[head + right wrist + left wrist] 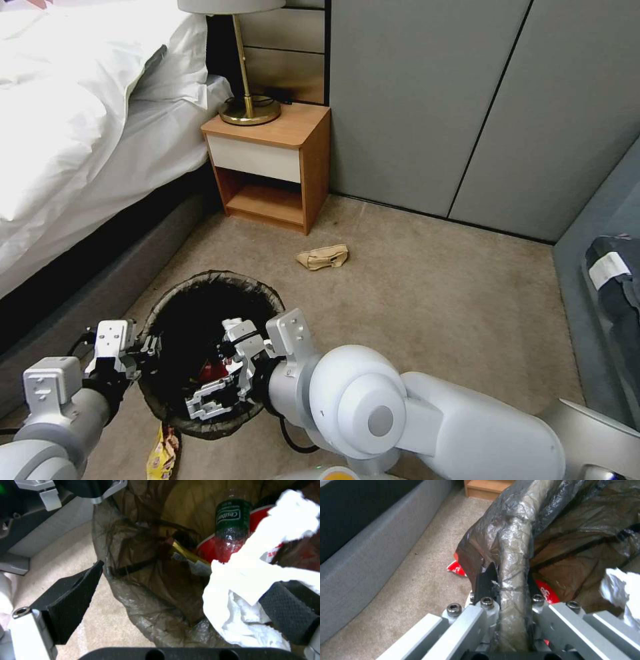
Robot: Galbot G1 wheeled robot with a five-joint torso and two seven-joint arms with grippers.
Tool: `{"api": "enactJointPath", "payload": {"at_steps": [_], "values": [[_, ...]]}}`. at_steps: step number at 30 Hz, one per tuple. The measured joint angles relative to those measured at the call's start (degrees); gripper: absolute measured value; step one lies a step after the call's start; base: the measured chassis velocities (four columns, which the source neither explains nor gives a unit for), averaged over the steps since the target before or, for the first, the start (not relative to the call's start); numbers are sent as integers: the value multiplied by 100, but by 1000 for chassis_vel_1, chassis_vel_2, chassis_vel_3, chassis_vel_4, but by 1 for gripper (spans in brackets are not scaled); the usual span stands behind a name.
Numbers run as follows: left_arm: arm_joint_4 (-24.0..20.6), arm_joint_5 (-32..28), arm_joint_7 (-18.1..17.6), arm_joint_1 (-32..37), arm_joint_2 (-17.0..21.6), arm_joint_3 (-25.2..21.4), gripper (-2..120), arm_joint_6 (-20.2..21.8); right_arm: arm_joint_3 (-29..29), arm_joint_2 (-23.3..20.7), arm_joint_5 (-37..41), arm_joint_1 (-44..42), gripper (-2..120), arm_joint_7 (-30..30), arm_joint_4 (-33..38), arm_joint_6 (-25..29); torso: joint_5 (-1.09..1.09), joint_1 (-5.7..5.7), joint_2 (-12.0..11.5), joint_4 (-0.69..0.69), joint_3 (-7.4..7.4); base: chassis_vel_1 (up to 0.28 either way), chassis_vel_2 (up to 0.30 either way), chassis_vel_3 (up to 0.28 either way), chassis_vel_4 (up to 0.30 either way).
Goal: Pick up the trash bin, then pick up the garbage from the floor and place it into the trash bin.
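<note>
Over the round bin (175, 300) (crinkly liner), right pincer (173, 605) gapes.

Ahead of you a wooden nightstand (270, 167) stands in the corner on the beige carpet (433, 313), its white drawer front above an open shelf. On its top you see a brass lamp (247, 100), the round base near the back edge and the shade cut off by the frame. To your left is the bed (87, 120), with a rumpled white duvet hanging over a grey base (363, 562). Behind the nightstand you have wood panelling, and grey wall panels (467, 100) run to the right. A dark bundle with a white label (610, 280) sits at your far right.
</note>
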Motion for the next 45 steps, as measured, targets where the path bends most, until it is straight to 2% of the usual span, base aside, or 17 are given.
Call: {"api": "enactJointPath", "payload": {"at_steps": [5, 17, 35, 42, 45], "values": [[0, 0, 0, 2, 0, 8, 1, 0, 60, 76, 458, 38, 100, 263, 3, 127, 0, 0, 0, 0, 0, 0, 0, 0, 0], [0, -2, 0, 2, -5, 14, 1, 0, 108, 178, 910, 87, 100, 686, -93, 305, 0, 0, 0, 0, 0, 0, 0, 0, 0], [0, -5, 18, -25, 12, 18, 1, 0, 178, 163, 1032, 155, 100, 770, -95, 359, 0, 0, 0, 0, 0, 0, 0, 0, 0], [0, -8, 24, -35, 10, 21, 1, 0, 278, 14, 1605, 417, 100, 1018, 159, 489, 0, 0, 0, 0, 0, 0, 0, 0, 0], [0, -16, 26, -35, 12, 18, 1, 0, 282, -39, 2063, 618, 100, 1313, 219, 675, 0, 0, 0, 0, 0, 0, 0, 0, 0]]}}
